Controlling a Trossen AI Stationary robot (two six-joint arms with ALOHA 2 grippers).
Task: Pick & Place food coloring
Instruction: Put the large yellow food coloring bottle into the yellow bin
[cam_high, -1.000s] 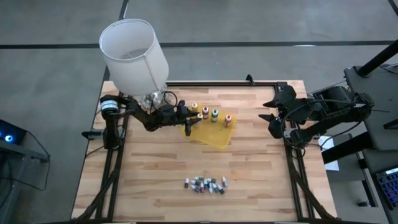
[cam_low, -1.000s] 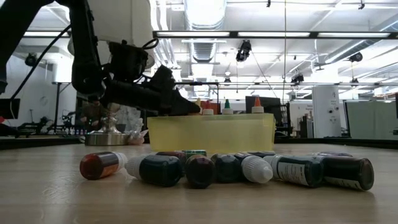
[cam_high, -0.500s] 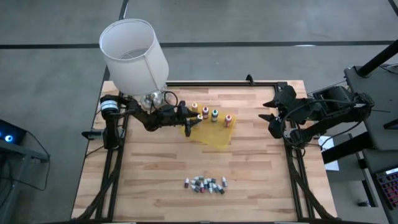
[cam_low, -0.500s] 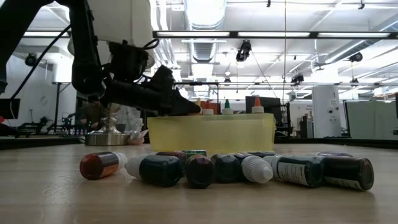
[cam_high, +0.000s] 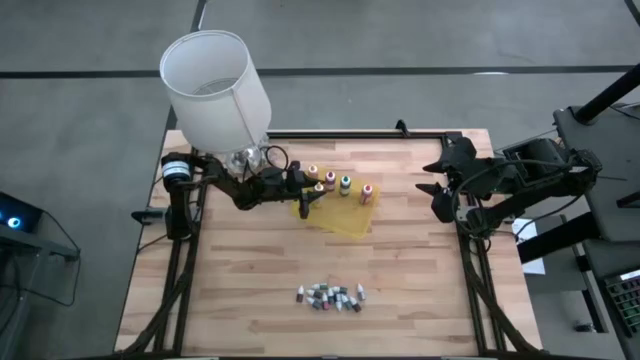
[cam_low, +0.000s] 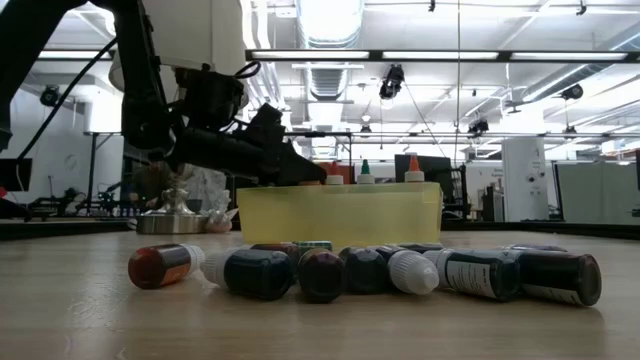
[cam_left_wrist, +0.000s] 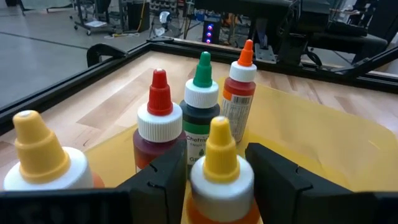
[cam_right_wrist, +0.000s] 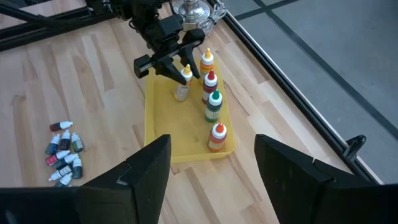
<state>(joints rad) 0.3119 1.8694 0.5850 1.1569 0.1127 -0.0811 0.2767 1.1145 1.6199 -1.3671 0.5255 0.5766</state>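
Though its base is cut off, yellow-tipped bottle between parted left end effector fingers, ungripped.

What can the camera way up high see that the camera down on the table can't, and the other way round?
Only the high view shows the right gripper, open and waiting at the table's right edge, and the wide white lampshade from above.

Only the low view shows the room's ceiling lights and the little vials up close, lying on their sides.

Both show the yellow tray, the bottles standing in it, and the left gripper around a yellow-capped bottle.
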